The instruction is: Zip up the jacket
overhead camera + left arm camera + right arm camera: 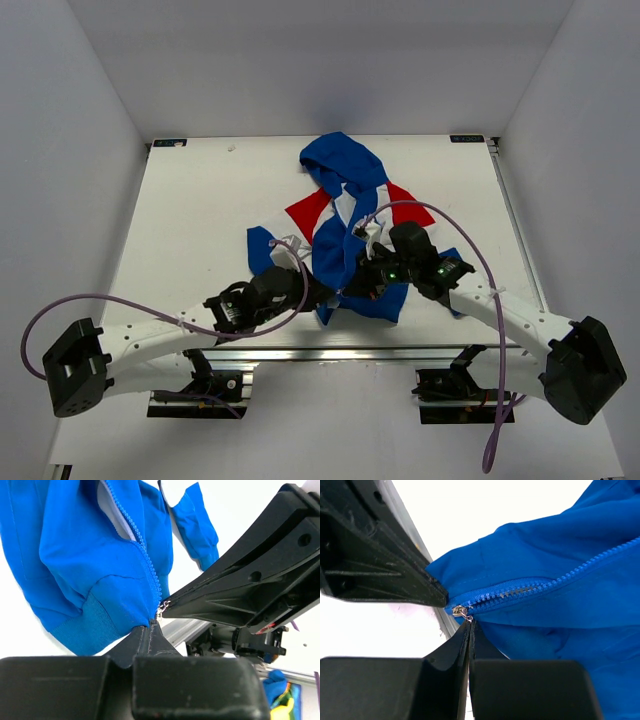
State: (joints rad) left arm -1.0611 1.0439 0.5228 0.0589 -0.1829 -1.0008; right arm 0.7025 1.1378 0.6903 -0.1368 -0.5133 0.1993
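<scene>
Jacket point(345, 215) lies mid-table, hem point(90, 625) toward the near edge. Left gripper point(152, 625) pinches the hem, right gripper point(470, 623) pinches the pull point(462, 612) (tiny grip); a slip or bunching fabric could jam the zip point(530, 587)

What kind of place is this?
Probably a robotics laboratory test cell: a white table enclosed by plain white walls, with the left arm and right arm mounted beside a metal rail.

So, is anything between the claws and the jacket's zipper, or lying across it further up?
Nothing visible. Right claw is shut on the zipper pull, left claw pinches the jacket hem below it, and the teeth above lie bare.
</scene>
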